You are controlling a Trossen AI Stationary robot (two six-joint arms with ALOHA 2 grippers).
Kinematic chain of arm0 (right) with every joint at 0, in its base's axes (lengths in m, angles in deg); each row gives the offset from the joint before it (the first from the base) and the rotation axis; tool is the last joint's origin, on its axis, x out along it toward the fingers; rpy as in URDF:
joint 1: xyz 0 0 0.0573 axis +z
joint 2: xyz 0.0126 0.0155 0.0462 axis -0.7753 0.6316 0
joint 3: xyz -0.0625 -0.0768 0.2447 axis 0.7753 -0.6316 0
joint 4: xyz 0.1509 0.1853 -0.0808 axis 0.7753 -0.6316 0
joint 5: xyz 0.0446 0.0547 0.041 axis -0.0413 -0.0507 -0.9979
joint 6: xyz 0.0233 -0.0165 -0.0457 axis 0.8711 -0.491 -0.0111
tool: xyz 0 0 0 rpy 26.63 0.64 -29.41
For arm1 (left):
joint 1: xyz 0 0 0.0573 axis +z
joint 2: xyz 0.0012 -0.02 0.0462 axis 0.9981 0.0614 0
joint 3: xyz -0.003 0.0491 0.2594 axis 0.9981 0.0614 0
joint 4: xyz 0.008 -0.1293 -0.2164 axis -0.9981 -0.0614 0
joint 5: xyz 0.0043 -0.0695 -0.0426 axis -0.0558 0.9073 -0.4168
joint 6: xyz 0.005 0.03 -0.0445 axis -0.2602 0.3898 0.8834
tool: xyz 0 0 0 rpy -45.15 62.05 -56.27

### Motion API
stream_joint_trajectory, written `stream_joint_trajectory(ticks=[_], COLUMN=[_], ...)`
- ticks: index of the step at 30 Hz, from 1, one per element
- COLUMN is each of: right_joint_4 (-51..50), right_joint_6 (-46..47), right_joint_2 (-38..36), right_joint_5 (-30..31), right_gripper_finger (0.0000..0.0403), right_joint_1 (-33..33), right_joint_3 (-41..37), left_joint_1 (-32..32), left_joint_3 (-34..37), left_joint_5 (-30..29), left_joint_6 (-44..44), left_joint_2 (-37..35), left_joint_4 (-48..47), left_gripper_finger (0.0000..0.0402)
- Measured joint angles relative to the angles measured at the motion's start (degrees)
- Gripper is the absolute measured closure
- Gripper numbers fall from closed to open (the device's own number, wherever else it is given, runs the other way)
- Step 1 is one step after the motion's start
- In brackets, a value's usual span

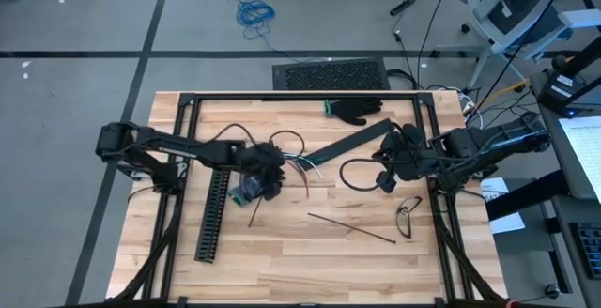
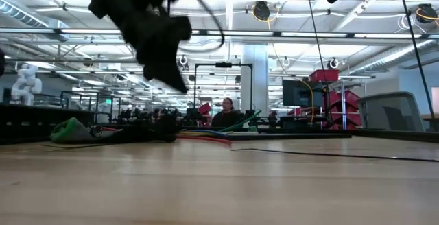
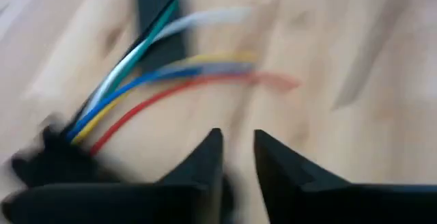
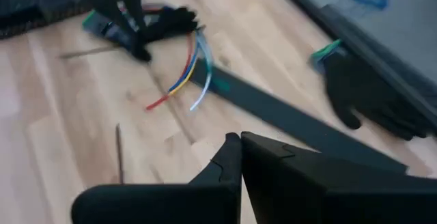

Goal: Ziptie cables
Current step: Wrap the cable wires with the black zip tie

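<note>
left wrist view: pretty smeared; the cables show as soft colour streaks, ends fuzzy, and the dark lump they run into is cut off at the picture's edge.
left gripper: small gap between the blurred fingertips; nothing visibly in it.
right gripper: only the fingers' upper parts show, the rest runs out of frame.
black glove: partly cropped by the edge.
low view: left arm is a dark blur up top; the cables there are a thin flat strip, can't separate them.
person: tiny, far back, partly hidden by clutter.
zip tie: too thin to tell any detail.
</note>
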Motion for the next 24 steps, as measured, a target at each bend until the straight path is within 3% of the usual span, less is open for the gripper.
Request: stream_joint_trajectory(ticks=[4,7,9,18,24], right_joint_4=[-0.20,-1.00,-1.07,3.02,9.88], right_joint_6=[-3.22,-1.01,0.99,27.05,42.53], right_joint_2=[0.36,1.74,2.94,11.62,17.42], right_joint_5=[-12.11,-21.77,-25.16,-26.16,-24.97], right_gripper_finger=[0.0385,0.0356,0.0332,0.0216,0.0172], right_joint_1=[0.08,2.83,6.37,26.00,30.78], right_joint_3=[0.02,-0.29,-1.38,-11.11,-15.22], left_joint_1=[-0.20,-0.69,-0.96,-2.82,-2.63], left_joint_3=[-0.19,-0.24,-0.24,-0.24,-0.24], left_joint_5=[7.52,7.05,6.51,5.53,4.44], left_joint_6=[3.49,3.45,3.46,1.54,0.13], left_joint_2=[-3.36,-4.79,-5.16,-5.17,-5.17], left_joint_4=[12.15,15.62,15.90,16.04,16.01], left_gripper_finger=[0.0248,0.0218,0.0205,0.0197,0.0197])
